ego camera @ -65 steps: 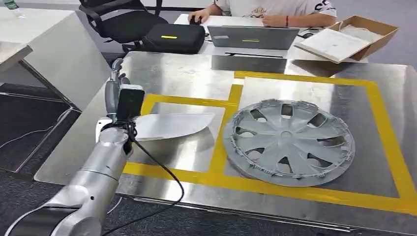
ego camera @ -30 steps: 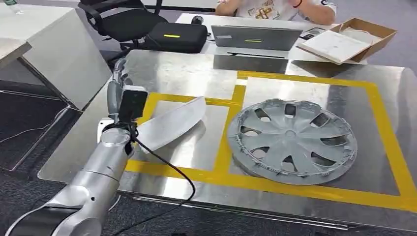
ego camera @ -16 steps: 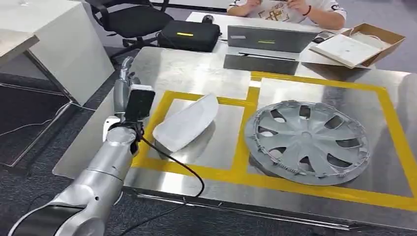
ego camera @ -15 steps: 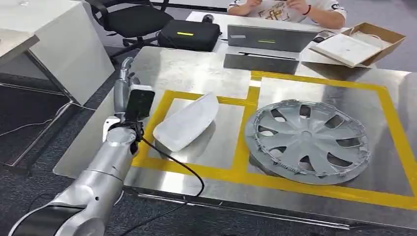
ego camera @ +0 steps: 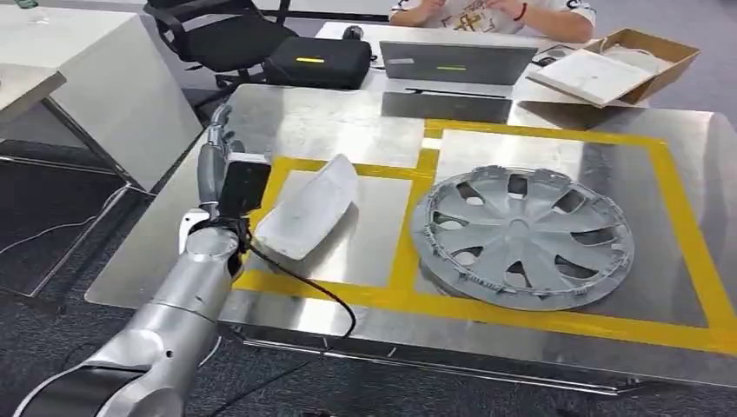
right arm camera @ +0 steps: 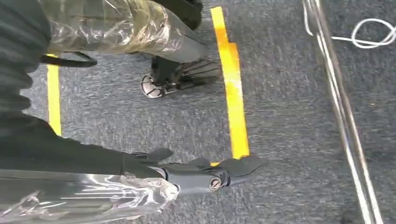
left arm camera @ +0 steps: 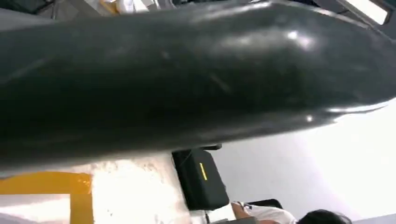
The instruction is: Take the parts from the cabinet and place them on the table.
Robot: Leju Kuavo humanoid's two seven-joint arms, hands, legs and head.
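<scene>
A pale curved panel lies slanted inside the left yellow-taped box on the steel table. My left hand stands just left of it, fingers stretched toward the far side. The black wrist camera hides the space between my palm and the panel, so I cannot tell whether the hand grips it. In the left wrist view a dark glossy shape lies across the lens. A silver hubcap lies flat in the right taped box. My right hand hangs over the grey floor with its fingers apart, holding nothing.
Behind the table a desk carries a laptop, a black case and an open cardboard box, with a person seated there. A black chair and a white table stand at left. Beside the right hand runs a metal rail.
The camera has shifted a little. The pale panel has swung from lying crosswise to slanted, its far end now pointing away from me. My left hand has stayed beside it.
</scene>
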